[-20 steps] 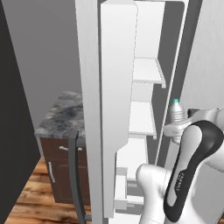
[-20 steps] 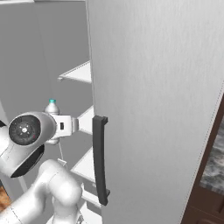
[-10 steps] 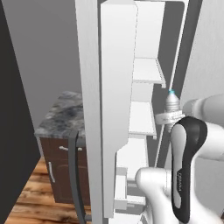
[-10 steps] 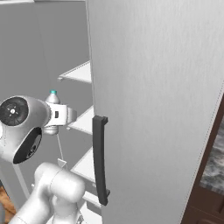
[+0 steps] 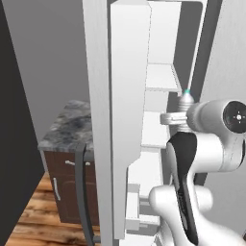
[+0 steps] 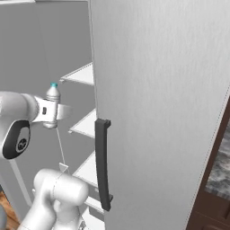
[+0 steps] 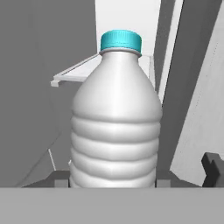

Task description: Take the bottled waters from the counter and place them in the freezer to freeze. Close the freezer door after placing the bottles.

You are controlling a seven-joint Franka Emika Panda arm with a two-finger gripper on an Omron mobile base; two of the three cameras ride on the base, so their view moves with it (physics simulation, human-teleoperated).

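Since 1 s ago I've swung arm fwd; gripper (image 6: pixel 50 111) clamped on teal-capped bottle (image 7: pixel 115 114), upright, now level w/ freezer (image 5: pixel 161 86) shelf, just outside opening beside freezer door (image 5: pixel 122 125). Kept upright so I can stand it on shelf

The small white plastic bottle with a teal cap (image 7: pixel 116 118) is cut off at its base by the hand view's lower edge, so its label cannot be seen. In the left base view only its cap and neck (image 5: pixel 185 97) rise above the white arm; one of the hand's (image 6: pixel 53 112) fingers sticks out to the left of the wrist. The freezer's white shelves (image 5: pixel 161 77) are partly covered by the tall silver door's white inner lining (image 5: pixel 126 86).
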